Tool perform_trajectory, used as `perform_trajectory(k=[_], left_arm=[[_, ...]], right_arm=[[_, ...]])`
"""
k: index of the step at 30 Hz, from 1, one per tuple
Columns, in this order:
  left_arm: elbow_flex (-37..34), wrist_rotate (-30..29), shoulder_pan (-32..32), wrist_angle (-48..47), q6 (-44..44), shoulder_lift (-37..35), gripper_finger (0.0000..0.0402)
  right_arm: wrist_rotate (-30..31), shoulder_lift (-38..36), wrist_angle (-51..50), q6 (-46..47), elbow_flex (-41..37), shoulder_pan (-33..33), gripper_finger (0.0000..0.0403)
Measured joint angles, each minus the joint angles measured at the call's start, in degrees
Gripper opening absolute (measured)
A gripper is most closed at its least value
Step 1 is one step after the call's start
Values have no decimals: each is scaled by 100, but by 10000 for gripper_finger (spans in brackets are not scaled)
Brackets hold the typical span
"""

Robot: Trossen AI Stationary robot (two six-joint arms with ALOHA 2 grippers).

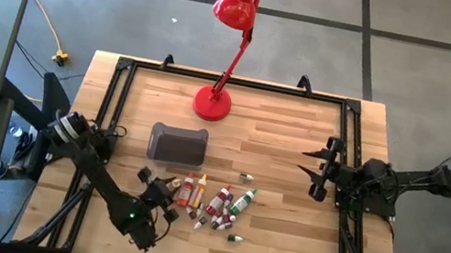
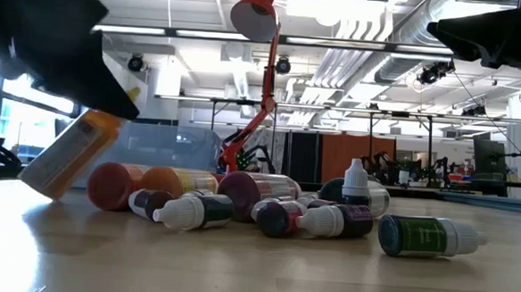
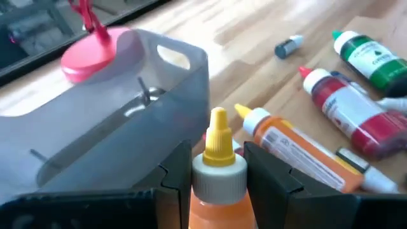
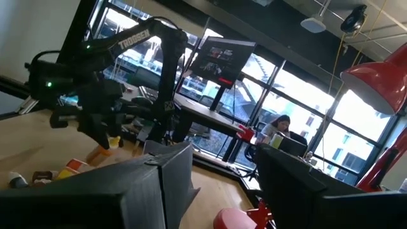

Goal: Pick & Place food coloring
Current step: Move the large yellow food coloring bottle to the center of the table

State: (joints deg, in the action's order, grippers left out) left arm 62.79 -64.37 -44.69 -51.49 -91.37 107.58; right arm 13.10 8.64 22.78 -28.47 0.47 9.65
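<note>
Pick step under way: left tool [image 3: 219, 181] grips a small orange squeeze bottle with yellow cap [image 3: 218, 166], apparently lifted beside the bottle heap [image 1: 216, 204]. Next: carry it over the grey plastic tub [image 1: 178, 143] and release. Right tool [image 1: 309, 167] waits, open. Wooden bench [image 1: 282, 123]; workshop beyond.

You had bright, even light from ceiling strips and windows. Shadows on the table [image 1: 296, 148] were soft. The low view's nearest bottle [image 2: 68, 158] was blurred, and the windows glared in the right wrist view.
</note>
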Motion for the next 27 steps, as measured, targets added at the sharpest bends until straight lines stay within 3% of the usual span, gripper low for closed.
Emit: perform_trajectory(k=[5, 9, 14, 24, 27], left_arm=[[-3, -186, 2, -404, -584, 51, 102], [-5, -896, 0, -687, -704, 49, 102], [-6, -1260, 9, -631, -811, 49, 102], [-5, -887, 4, -232, -809, 47, 102], [-5, -925, 5, -244, -807, 47, 102]], right_arm=[[0, 3, 72, 0, 1, 0, 169], [0, 11, 151, -1, 1, 0, 169], [0, 21, 106, 4, 0, -1, 169], [-33, 39, 58, 16, 0, -1, 169], [-384, 45, -69, 261, 0, -2, 169]])
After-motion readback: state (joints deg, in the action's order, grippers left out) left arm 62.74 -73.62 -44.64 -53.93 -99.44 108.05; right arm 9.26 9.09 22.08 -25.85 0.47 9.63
